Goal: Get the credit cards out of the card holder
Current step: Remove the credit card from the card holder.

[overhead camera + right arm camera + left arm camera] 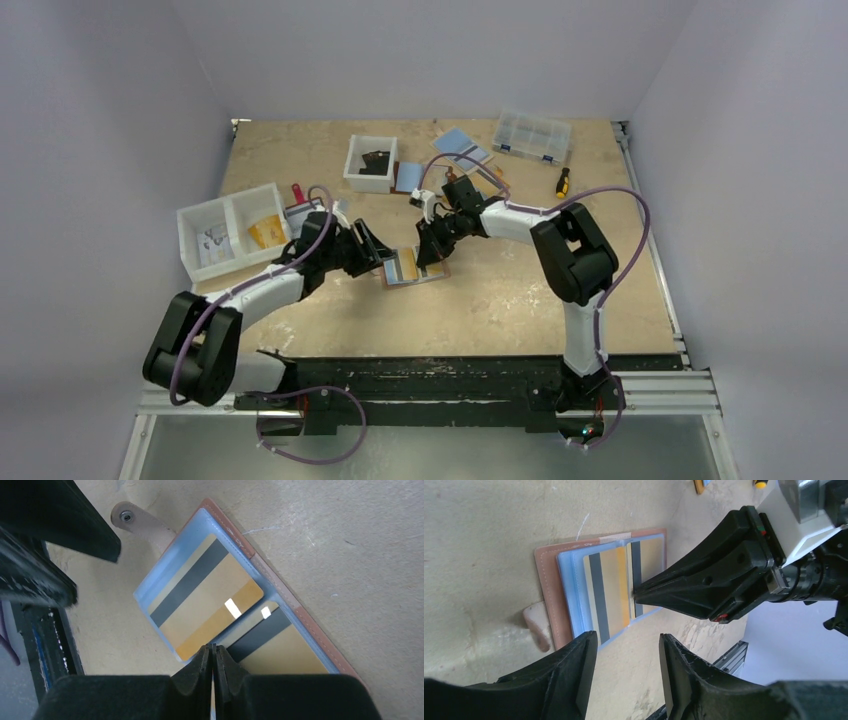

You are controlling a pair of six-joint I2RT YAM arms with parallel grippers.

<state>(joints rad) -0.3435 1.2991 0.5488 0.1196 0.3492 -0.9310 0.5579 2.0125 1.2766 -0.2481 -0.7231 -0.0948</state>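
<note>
The card holder lies open and flat on the table, tan-brown leather with light-blue clear sleeves. Two credit cards sit in the sleeves, both gold with a dark stripe, one on each half. My right gripper is shut, its tips pressing down at the fold between the two cards. Whether anything thin is pinched between them I cannot tell. My left gripper is open above the holder's left end, with nothing between its fingers. The holder's strap tab sticks out sideways.
A white two-part bin stands at the left and a small white box behind the holder. A clear organiser case, a blue wallet and a yellow-handled screwdriver lie at the back right.
</note>
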